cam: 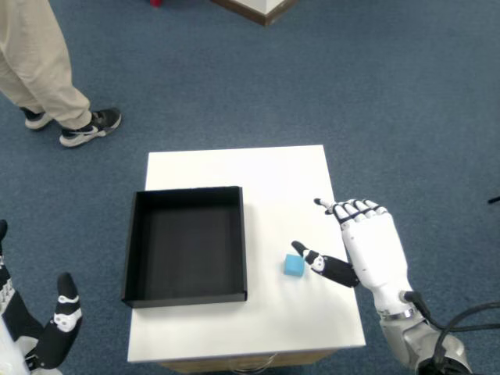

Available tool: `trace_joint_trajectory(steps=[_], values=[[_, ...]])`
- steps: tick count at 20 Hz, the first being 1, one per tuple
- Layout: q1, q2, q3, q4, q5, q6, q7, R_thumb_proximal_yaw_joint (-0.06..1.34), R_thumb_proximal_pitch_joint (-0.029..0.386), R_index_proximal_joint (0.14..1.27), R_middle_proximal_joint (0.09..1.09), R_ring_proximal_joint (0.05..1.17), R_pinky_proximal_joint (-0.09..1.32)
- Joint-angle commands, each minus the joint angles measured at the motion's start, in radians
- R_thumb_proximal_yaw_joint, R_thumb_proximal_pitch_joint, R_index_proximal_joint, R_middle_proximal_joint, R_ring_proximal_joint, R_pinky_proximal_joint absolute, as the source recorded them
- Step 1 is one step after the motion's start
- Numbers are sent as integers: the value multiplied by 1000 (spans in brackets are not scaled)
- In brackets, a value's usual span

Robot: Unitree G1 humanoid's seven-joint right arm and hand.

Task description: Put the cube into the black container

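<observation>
A single head view is looking steeply down from above onto the white worktop [234, 168], which is sitting in the middle of the picture with blue carpet [391, 94] all around it. The robot's own side is lying along the bottom edge, the camera facing forward and down. No second view is sharing the scene.

The container [186, 245] was set on the table's [266, 173] left half. The cube [294, 266] was placed just right of it, the right hand [366, 250] beside the cube.
</observation>
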State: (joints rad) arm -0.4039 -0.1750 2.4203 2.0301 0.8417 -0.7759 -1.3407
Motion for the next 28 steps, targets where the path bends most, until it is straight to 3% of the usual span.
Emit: trace_joint_trajectory(steps=[1, 11, 16, 21, 24, 28], values=[[-41, -9, 9, 39, 9, 1, -56, 321, -15, 519, 720, 800, 987], [-8, -9, 33, -62, -38, 70, -46, 392, -23, 533, 678, 789, 1002], [-1, -14, 50, -60, -57, 71, -28, 396, -21, 532, 674, 798, 1022], [-30, -39, 38, -152, -62, 133, 33, 387, -13, 522, 676, 809, 1040], [-59, -49, 36, -202, -64, 160, 38, 390, 1, 523, 677, 815, 1051], [-93, -80, 28, -299, -65, 222, 87, 391, 67, 524, 679, 818, 1057]])
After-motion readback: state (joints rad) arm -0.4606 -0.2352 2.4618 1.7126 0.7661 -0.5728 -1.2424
